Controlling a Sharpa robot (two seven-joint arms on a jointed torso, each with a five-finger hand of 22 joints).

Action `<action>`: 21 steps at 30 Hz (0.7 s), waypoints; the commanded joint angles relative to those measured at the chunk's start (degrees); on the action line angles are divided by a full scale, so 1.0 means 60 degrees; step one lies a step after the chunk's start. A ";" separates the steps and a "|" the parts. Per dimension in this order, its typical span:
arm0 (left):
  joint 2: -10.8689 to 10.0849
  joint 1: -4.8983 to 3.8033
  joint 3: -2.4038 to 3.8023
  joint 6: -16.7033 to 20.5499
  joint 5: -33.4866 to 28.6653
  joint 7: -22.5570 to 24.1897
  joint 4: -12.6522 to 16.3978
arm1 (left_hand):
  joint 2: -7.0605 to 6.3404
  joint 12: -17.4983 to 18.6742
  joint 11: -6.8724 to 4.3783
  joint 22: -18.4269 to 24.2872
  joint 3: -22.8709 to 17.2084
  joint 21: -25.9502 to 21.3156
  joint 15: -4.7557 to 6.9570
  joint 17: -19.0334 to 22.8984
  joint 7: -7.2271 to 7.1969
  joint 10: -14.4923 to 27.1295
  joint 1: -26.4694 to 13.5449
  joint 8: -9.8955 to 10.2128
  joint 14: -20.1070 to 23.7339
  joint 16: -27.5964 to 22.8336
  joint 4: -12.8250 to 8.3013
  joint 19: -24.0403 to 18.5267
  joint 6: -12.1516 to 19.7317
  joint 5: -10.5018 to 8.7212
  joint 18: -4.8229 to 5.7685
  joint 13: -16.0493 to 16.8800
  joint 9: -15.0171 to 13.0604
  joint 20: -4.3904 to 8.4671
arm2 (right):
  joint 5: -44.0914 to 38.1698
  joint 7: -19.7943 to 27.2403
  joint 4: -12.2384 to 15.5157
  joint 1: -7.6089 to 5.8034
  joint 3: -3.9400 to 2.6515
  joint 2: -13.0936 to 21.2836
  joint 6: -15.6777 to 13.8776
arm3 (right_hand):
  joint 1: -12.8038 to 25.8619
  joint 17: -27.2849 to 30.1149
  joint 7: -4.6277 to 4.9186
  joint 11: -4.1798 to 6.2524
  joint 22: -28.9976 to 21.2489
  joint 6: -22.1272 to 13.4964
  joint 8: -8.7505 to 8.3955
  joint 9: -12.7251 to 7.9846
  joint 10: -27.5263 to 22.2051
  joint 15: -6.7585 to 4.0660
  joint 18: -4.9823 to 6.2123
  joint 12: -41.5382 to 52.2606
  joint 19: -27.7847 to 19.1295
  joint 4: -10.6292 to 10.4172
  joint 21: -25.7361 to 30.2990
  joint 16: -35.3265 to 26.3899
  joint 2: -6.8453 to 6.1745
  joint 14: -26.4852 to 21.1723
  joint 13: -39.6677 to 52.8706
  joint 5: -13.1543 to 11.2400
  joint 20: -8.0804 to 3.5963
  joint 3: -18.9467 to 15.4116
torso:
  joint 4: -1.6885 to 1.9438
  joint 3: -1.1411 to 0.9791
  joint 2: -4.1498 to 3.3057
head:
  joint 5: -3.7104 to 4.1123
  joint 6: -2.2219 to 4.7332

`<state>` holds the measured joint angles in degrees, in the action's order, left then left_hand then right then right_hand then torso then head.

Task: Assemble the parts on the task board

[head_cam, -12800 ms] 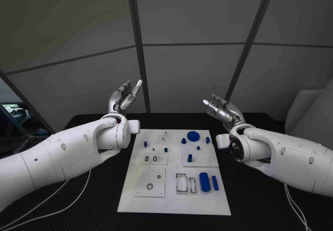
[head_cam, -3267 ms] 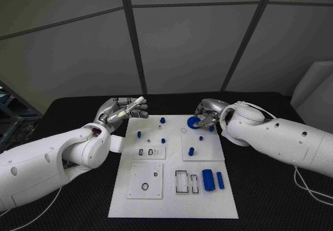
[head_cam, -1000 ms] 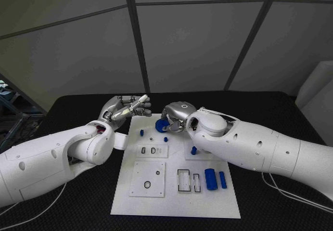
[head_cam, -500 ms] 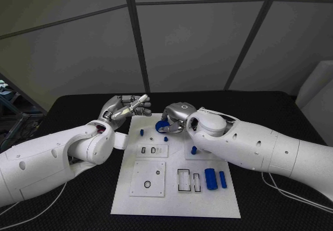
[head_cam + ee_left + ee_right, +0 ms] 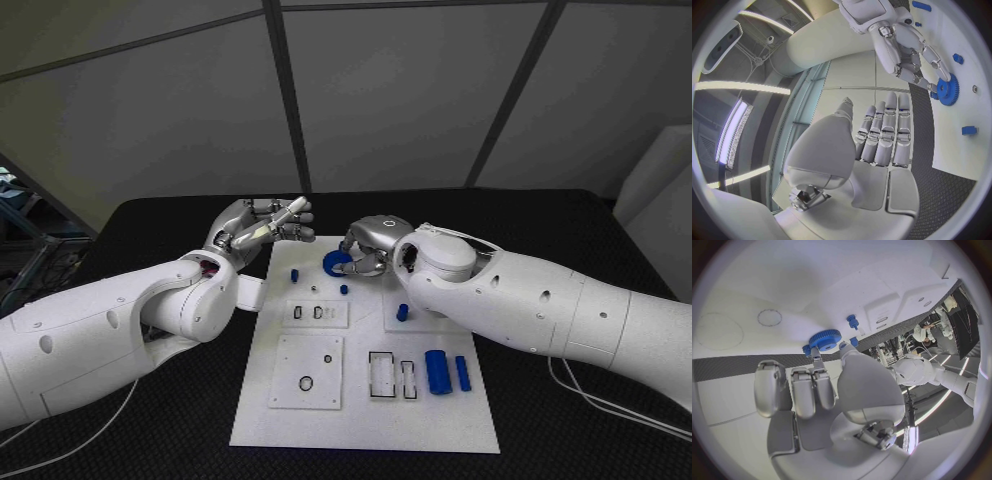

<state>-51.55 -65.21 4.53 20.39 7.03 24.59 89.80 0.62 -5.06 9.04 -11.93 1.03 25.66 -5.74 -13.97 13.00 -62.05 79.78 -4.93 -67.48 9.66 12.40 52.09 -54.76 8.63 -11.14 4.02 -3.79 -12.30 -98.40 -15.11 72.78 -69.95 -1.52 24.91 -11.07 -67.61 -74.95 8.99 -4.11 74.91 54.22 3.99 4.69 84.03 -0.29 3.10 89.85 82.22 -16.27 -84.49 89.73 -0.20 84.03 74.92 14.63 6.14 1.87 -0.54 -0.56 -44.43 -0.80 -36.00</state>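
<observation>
Right robot hand [image 5: 369,247] pinches blue gear [image 5: 338,263] over task board [image 5: 361,420]; left robot hand [image 5: 260,228] curled, empty

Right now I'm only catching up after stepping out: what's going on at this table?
The robot is assembling blue parts on the white task board. Its right hand pinches a blue gear over the board's far end. The left hand hovers beside the board, holding nothing. Two blue cylinders lie loose near the board's front.
</observation>
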 commanded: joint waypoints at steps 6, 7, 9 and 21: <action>-0.0046 -0.0014 0.0009 -0.0079 0.0038 0.0041 -0.0001 | 0.0071 0.0046 0.0072 -0.0014 -0.0012 0.0052 -0.0057 -0.0014 0.0024 0.0027 0.0018 0.0037 0.0030 -0.0049 -0.0067 -0.0062 0.0017 -0.0048 0.0129 -0.0007 0.0008 0.0010 | 0.0139 -0.0211 0.0505 -0.0005 0.0001 0.0609 -0.0175 | -0.0017 -0.2509 0.0019 -0.0058 0.0537 0.0093 -0.0014 0.0008 0.0994 0.0081 -0.0078 0.0024 0.0007 0.0024 -0.0047 0.0044 0.0079 0.0995 0.2513 0.0094 0.0060 -0.0026 | -0.0024 -0.0015 0.0012 | 0.0020 0.0013; -0.0051 -0.0014 0.0009 -0.0078 0.0038 0.0041 -0.0003 | 0.0071 0.0046 0.0072 -0.0014 -0.0012 0.0052 -0.0057 -0.0014 0.0024 0.0027 0.0018 0.0037 0.0030 -0.0049 -0.0067 -0.0062 0.0017 -0.0048 0.0129 -0.0007 0.0008 0.0010 | 0.0141 -0.0205 0.0595 -0.0004 0.0001 0.0704 -0.0251 | -0.0030 -0.2509 0.0020 -0.0058 0.0537 0.0099 -0.0013 0.0009 0.0994 0.0081 -0.0078 0.0024 0.0006 0.0033 -0.0047 0.0044 0.0077 0.0995 0.2513 0.0098 0.0060 -0.0025 | -0.0017 -0.0015 0.0013 | 0.0025 0.0016; -0.0068 -0.0013 0.0008 -0.0073 0.0038 0.0043 -0.0005 | 0.0071 0.0046 0.0072 -0.0014 -0.0012 0.0052 -0.0057 -0.0014 0.0024 0.0027 0.0018 0.0037 0.0030 -0.0049 -0.0067 -0.0062 0.0017 -0.0048 0.0129 -0.0007 0.0008 0.0010 | 0.0156 -0.0156 0.0960 0.0001 0.0000 0.1067 -0.0659 | -0.0112 -0.2509 0.0023 -0.0061 0.0532 0.0113 -0.0018 0.0014 0.0994 0.0081 -0.0076 0.0024 0.0002 0.0085 -0.0043 0.0044 0.0066 0.0995 0.2513 0.0127 0.0061 -0.0021 | -0.0009 -0.0015 0.0014 | 0.0028 0.0023; -0.0149 -0.0009 0.0006 -0.0058 0.0038 0.0036 0.0011 | 0.0074 0.0050 0.0075 -0.0014 -0.0013 0.0053 -0.0058 -0.0016 0.0026 0.0030 0.0020 0.0043 0.0030 -0.0052 -0.0069 -0.0064 0.0024 -0.0049 0.0129 -0.0008 0.0009 0.0009 | 0.1926 0.0908 0.2642 0.0003 -0.0028 0.3484 -0.2046 | -0.0837 -0.2509 0.0024 -0.0067 0.0279 0.0201 -0.0020 0.0041 0.0885 0.0028 -0.0019 -0.0120 -0.0175 0.0514 0.0091 0.0044 -0.0253 0.0995 0.2376 0.0277 0.0028 -0.0028 | -0.0085 -0.0025 0.0057 | 0.0073 0.0108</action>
<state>-52.43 -65.19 4.53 20.41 7.03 24.52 89.76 0.62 -5.06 9.25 -11.92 0.99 25.66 -5.74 -14.01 13.00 -61.84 79.78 -4.93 -67.48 9.67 12.37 52.09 -54.76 8.63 -11.14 4.02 -3.79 -12.30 -93.19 -13.62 88.21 -69.81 -1.63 45.06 -19.86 -72.18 -74.93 9.00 -4.10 74.90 55.04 3.99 4.86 84.03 -0.29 3.10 89.27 81.47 -13.37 -84.10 89.73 -1.83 84.03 74.92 16.53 6.23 1.71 -0.76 -0.67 -44.25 -0.37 -35.38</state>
